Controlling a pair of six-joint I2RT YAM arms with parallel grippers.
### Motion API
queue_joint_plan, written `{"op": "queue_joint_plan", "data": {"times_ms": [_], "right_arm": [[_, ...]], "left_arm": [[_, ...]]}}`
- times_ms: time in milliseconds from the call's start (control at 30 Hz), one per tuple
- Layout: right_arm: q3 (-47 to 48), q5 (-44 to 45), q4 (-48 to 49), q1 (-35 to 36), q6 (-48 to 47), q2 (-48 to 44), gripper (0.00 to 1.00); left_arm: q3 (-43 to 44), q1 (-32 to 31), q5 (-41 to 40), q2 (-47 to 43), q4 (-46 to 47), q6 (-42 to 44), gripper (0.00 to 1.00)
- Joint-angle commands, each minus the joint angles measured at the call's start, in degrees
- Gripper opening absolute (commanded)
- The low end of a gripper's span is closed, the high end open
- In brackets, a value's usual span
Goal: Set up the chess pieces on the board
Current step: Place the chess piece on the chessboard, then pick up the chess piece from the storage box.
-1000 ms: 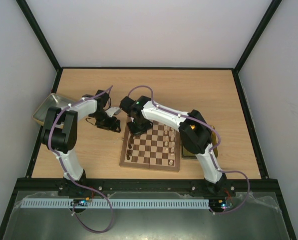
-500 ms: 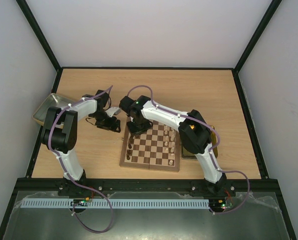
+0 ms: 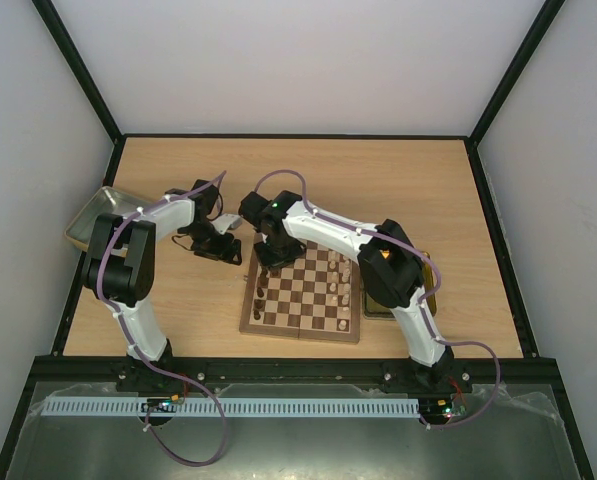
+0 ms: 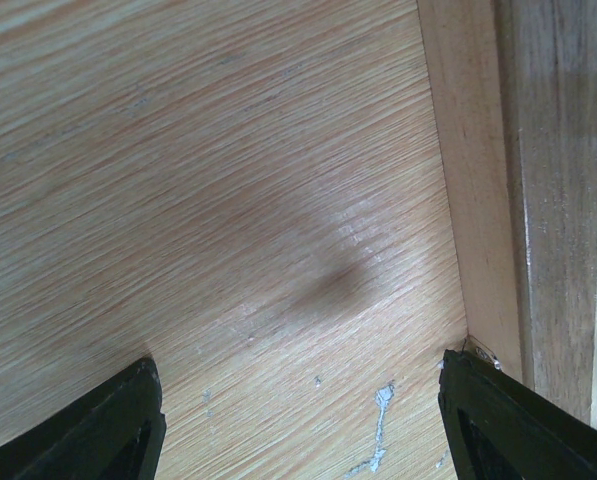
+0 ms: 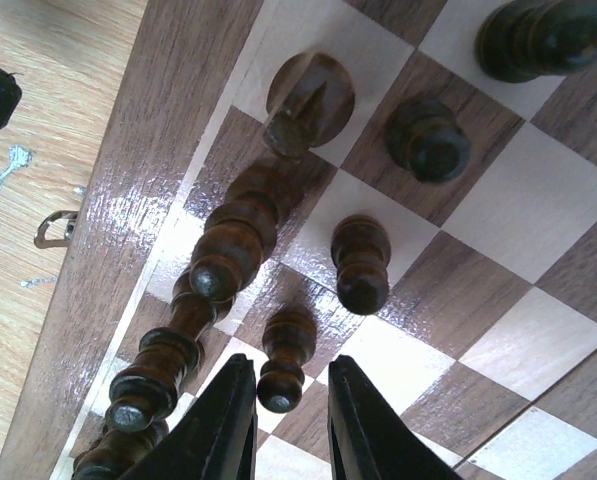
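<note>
The right hand (image 5: pixel 288 385) hangs over the far left corner of the board (image 5: pixel 163 140). Its two fingers (image 5: pixel 223 425) are narrowly parted around a dark pawn (image 5: pixel 283 355) standing upright on a square there. The pawn looks light, hard and smooth and would tip easily, so it is probably best taken by the neck, just under its round head. One finger lies against or just beside the head, and a sliver of gap shows on the other side, so the pawn does not look clamped. More dark chess pieces (image 5: pixel 228 250) line that edge of the board. The left hand (image 4: pixel 303 400) is wide open and empty, over bare surface (image 4: pixel 178 150) just beside the board's left edge.
</note>
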Motion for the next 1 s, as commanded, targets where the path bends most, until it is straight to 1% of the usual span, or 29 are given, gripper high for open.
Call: {"op": "queue_joint_plan", "data": {"times_ms": [0, 200, 300, 433, 567, 667, 800, 967], "right_arm": [[1.2, 2.9, -2.4, 0.2, 0.4, -3.3, 0.20], [0.9, 5.4, -3.1, -0.7, 1.2, -8.7, 0.20], [-1.7, 6.4, -2.9, -2.2, 2.1, -12.7, 0.20], [-12.9, 6.5, 0.9, -5.7, 4.7, -21.5, 0.20], [-28.7, 7.4, 5.0, -10.2, 8.5, -32.2, 0.20], [-36.4, 7.8, 6.5, -14.0, 10.0, -39.3, 0.21], [-42.5, 7.2, 7.5, -18.4, 11.8, -46.6, 0.23], [-46.5, 6.6, 8.3, -20.3, 12.0, -51.9, 0.23]], "left_arm": [[-1.2, -0.4, -2.7, 3.7, 1.5, 0.2, 0.76], [-1.2, -0.6, -2.8, 3.0, 1.4, 0.1, 0.76], [-1.6, -0.6, -3.2, 2.5, 1.7, 0.1, 0.76], [-1.4, -0.6, -4.2, 2.2, 1.6, 0.1, 0.76], [-1.9, -0.5, -6.2, 0.5, 2.0, 0.1, 0.77], [-2.9, 0.1, -7.4, -1.5, 2.4, 0.7, 0.77], [-2.5, 3.3, -7.3, -4.1, 2.0, 1.2, 0.77], [-0.7, 9.6, -6.0, -7.2, -0.2, 3.5, 0.77]]}}
